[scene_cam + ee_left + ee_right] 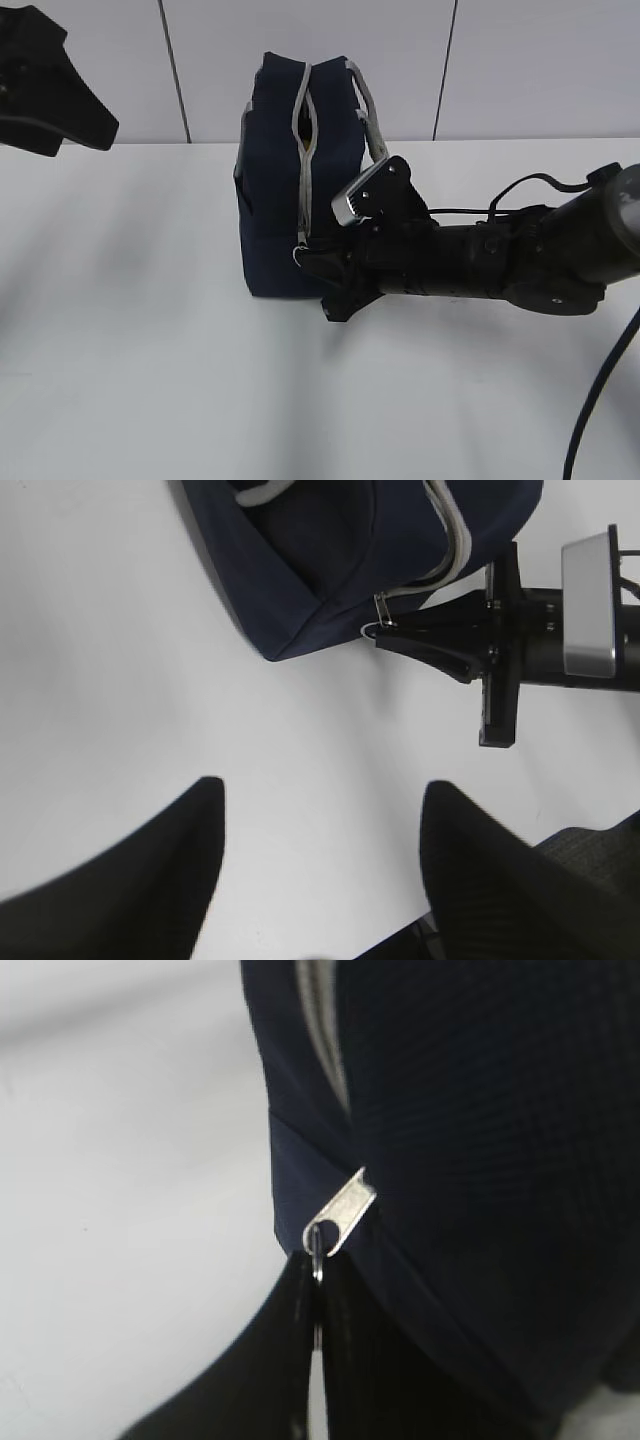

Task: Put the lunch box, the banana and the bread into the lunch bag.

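right gripper (318, 1290) is pinching the ring pull (316, 1252) at the low end of the zipper (303, 150) — placed to work the lunch bag (285, 200), which is standing mid-table. left gripper (320, 860) is hanging apart, holding nothing.

Bright even light, soft faint shadows on white table (150, 350), right wrist close-up blurred

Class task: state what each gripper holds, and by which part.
Right gripper: shut on the lunch bag, by its zipper's ring pull. Left gripper: open, holding nothing.
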Robot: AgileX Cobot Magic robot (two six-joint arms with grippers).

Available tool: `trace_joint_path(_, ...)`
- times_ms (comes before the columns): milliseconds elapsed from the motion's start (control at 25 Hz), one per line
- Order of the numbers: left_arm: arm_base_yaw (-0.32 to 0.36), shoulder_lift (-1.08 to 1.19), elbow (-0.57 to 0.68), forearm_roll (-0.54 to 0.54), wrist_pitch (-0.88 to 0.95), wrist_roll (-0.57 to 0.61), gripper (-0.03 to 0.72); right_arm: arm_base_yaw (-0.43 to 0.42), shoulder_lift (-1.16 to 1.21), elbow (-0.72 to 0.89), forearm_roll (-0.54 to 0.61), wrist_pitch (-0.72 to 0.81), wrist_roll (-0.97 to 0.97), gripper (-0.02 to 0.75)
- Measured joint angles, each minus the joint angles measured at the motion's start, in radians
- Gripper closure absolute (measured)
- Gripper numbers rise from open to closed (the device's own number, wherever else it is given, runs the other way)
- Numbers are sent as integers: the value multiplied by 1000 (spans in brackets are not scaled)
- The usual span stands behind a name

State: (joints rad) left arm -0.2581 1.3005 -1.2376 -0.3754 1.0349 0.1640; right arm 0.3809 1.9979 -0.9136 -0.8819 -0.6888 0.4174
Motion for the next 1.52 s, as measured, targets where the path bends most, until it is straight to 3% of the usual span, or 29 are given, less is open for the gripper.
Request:
trace_joint_path(240,0,0,0,-3,0,0,255,0,0,-18,-35,58,17,754)
trace_joint_path(960,0,0,0,-12,0,0,255,0,0,-20,-56,55,50,754)
trace_joint_path(1520,0,0,0,-12,-1,0,255,0,0,-34,-147,25,92,754)
